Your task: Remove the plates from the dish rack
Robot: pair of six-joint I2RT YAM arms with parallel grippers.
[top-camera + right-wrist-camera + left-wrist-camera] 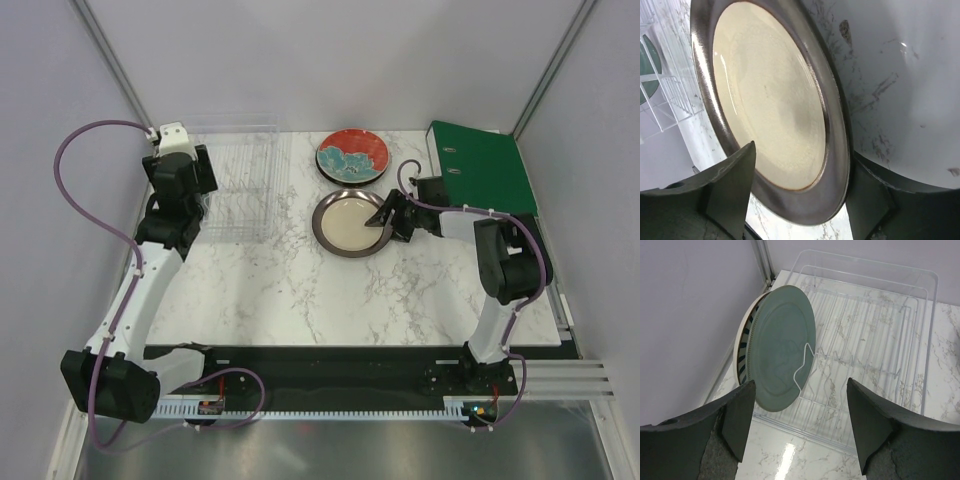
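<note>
A cream plate with a dark brown rim (348,222) lies flat on the marble table (300,290). My right gripper (388,222) is open, and its jaws straddle that plate's right rim (835,165). A red plate with teal flowers (352,155) lies flat just behind it. The clear dish rack (240,180) stands at the back left. In the left wrist view a teal-green plate (782,347) stands on edge in the rack (922,340), with a striped plate (744,347) right behind it. My left gripper (800,425) is open and empty above the rack's near edge.
A green ring binder (482,165) lies at the back right, just behind my right arm. Grey walls close in the left, back and right sides. A black strip runs along the table's near edge (330,360).
</note>
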